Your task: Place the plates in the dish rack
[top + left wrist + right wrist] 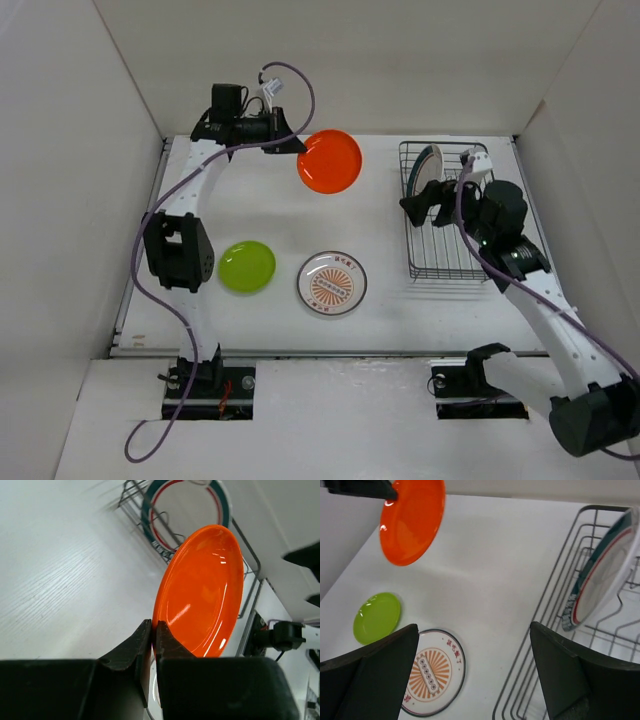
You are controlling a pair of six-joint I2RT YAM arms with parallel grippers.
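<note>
My left gripper [297, 146] is shut on the rim of the orange plate [330, 160] and holds it above the table's far middle; it also shows in the left wrist view [202, 592] and the right wrist view [411, 519]. The teal-rimmed white plate [428, 165] stands upright in the far end of the black wire dish rack [440, 262]. The lime green plate [247, 267] and the sunburst plate [333, 283] lie flat on the table. My right gripper [412, 206] is open and empty at the rack's left edge, above it.
White walls enclose the table on the left, back and right. The rack [555, 645] lies at the right side. The left arm's cable [165, 200] loops along the left edge.
</note>
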